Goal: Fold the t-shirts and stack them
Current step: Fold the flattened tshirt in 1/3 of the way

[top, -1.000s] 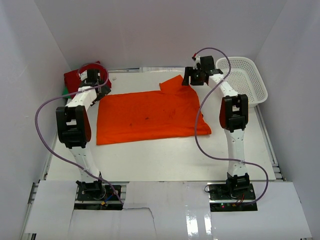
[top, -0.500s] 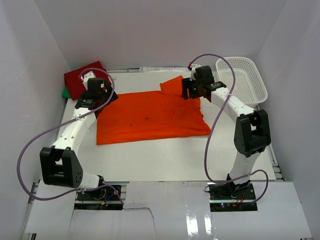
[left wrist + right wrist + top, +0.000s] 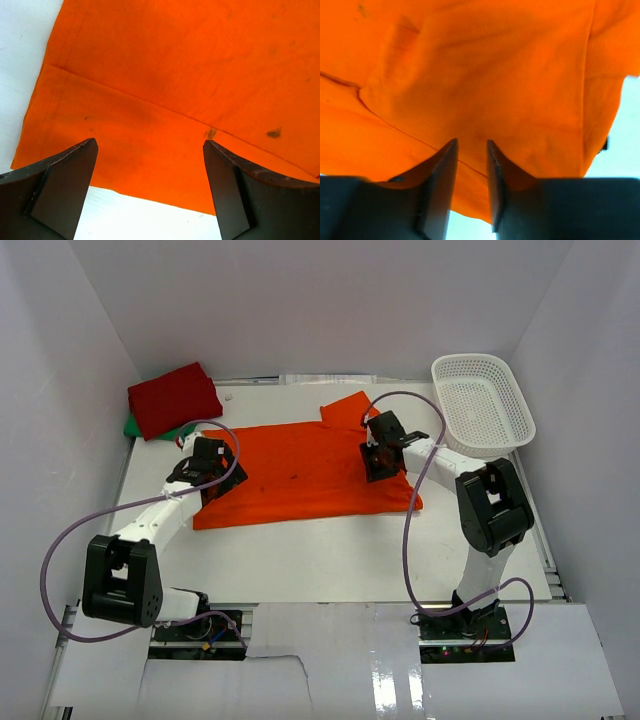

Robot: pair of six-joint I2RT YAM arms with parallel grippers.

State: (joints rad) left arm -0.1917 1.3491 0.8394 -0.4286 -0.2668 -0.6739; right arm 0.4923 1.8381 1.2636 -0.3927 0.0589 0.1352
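Observation:
The bright orange t-shirt lies spread flat in the middle of the table. It fills the left wrist view and the right wrist view. My left gripper is open wide, low over the shirt's near left edge. My right gripper sits low on the shirt's right part, jaws a narrow gap apart, tips at the cloth. The deep red t-shirt lies folded at the far left, on the green t-shirt, of which only an edge shows.
The white mesh basket stands at the far right, tilted against the wall. White walls close in the table on three sides. Purple cables loop from both arms. Bare white table lies in front of the orange shirt.
Both arms have swung from the far side toward me, and the right one has come down onto the orange shirt. The shirt's near right corner has not shifted.

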